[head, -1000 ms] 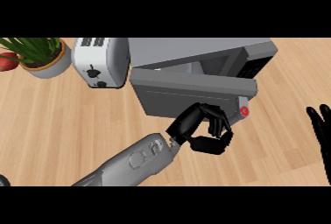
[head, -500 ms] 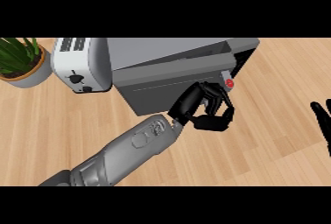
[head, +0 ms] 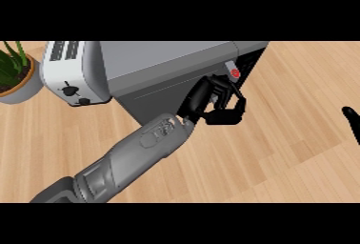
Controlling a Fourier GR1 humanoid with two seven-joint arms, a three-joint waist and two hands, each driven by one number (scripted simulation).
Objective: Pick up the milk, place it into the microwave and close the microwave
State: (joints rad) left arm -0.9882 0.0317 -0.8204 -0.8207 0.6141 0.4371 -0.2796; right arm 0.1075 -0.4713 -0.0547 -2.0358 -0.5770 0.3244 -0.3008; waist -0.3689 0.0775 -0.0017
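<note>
The fingers (head: 226, 116) of the left hand (head: 215, 102) are curled downward and inward like a claw, thumb apart from them, closed round nothing that can be seen. They sit against the front of the microwave door (head: 165, 97), at its free edge, just below a small red patch (head: 235, 73) on the end of the door's grey handle. That patch is part of the door's handle; no carton stands out on the surface (head: 281, 152).

The hand's back faces up and toward the surface's left side. Behind it the wrist bends sharply, and the grey left forearm (head: 134, 157) runs away diagonally toward the surface's near-left corner, lying low above the wood.

The microwave is a grey box set at an angle toward the far edge, its door swung shut, with the dark control panel at its right end. A white toaster (head: 67, 71) stands touching or just beside the microwave's left side, and a potted plant (head: 15, 71) sits at the far-left corner.

At the surface's right edge, only the dark fingertips of the right hand (head: 351, 121) show, straight and pointing up, resting well apart from everything.
</note>
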